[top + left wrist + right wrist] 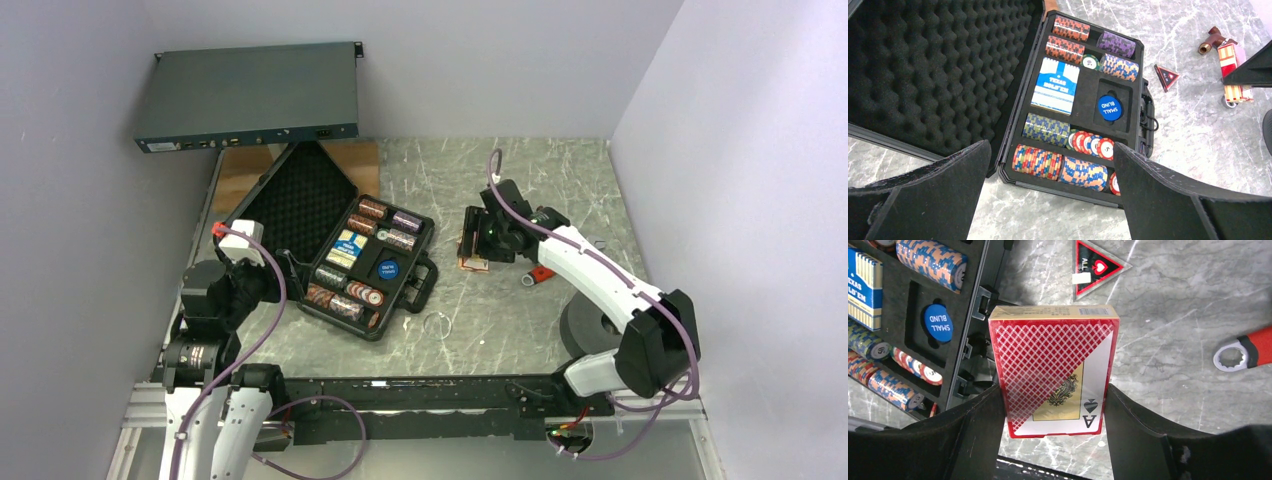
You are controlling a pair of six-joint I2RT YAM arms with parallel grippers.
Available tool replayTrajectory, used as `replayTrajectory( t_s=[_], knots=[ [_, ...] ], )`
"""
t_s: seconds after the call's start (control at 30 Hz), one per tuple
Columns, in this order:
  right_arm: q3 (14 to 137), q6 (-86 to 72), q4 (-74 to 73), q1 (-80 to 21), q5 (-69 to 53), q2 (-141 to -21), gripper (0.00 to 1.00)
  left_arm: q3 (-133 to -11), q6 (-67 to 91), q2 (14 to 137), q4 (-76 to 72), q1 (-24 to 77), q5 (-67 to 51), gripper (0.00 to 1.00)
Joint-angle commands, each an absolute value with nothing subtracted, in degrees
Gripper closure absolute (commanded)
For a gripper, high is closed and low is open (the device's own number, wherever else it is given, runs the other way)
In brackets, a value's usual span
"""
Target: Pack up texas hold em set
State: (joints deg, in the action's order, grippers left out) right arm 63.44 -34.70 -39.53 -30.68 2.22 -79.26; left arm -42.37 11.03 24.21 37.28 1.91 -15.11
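The black case (pixel 421 226) lies open on the table, its foam-lined lid (pixel 300 195) folded back to the left. In its tray are rolls of striped chips (pixel 1083 172), a blue card box (pixel 1055 85) and a blue "small blind" disc (pixel 1109 107). My left gripper (pixel 1052 145) hangs open over the case's near edge, holding nothing. To the right of the case, my right gripper (pixel 1053 387) is shut on the red card box (pixel 1053 355), its fingers pressed against both long sides. The box is held clear of the table.
A red-and-black triangular "all in" marker (pixel 1093 267) lies just beyond the red box. A red-handled wrench (pixel 1248 350) is to its right. A flat dark-grey rack unit (pixel 250 95) leans at the back left. A small wire ring (pixel 436 324) lies in front of the case.
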Motion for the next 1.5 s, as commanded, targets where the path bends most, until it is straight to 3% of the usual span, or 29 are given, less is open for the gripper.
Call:
replayTrajectory(
  t_s=[0.0,0.43,1.1,1.47],
  knots=[
    [67.7,-37.2,-37.5,-30.6,0.9,-80.9,1.00,-42.6,10.5,24.2,35.8,1.6,-15.3,0.01],
    [89.2,-51.9,-58.5,-37.9,12.0,-95.2,1.00,-42.5,10.4,24.0,35.5,1.6,-16.0,0.01],
    [100.1,-69.0,-59.0,-45.4,8.6,-105.6,1.00,-42.5,10.6,23.0,35.6,1.6,-15.3,0.01],
    [104.1,-70.7,-55.0,-49.0,7.3,-112.5,1.00,-42.4,10.7,22.7,35.8,1.6,-14.8,0.01]
  ],
)
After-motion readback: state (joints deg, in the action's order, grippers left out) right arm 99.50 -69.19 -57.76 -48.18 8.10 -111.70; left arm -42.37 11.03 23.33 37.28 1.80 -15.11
